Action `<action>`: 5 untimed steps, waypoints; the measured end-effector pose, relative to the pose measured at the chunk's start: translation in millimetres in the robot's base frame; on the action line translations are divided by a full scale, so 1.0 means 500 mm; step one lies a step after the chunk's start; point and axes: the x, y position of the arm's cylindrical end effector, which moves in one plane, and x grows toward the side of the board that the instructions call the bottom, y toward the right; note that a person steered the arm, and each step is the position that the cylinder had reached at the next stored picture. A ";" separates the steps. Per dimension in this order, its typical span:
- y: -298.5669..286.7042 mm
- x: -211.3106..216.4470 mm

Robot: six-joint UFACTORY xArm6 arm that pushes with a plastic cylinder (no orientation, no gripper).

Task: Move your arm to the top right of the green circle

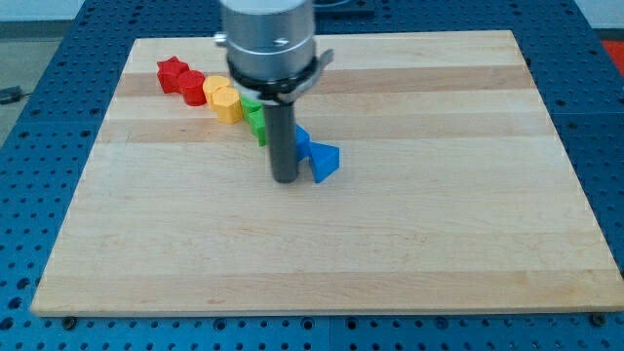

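Note:
My tip (285, 179) rests on the wooden board (439, 214), just left of a blue triangle block (326, 162). A second blue block (302, 142) shows behind the rod. Green blocks (255, 115) lie partly hidden behind the rod, just above and left of the tip; their shapes cannot be made out, so I cannot tell which is the circle. Two yellow blocks (223, 97) sit further up-left, then a red round block (192, 86) and a red star (172, 72). The blocks form a diagonal line from upper left to the tip.
The arm's grey housing (268, 39) hangs over the top centre of the board. A blue perforated table (39, 195) surrounds the board.

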 end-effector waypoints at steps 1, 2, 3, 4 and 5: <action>-0.078 0.041; 0.085 0.136; 0.283 0.132; 0.424 0.013; 0.363 -0.178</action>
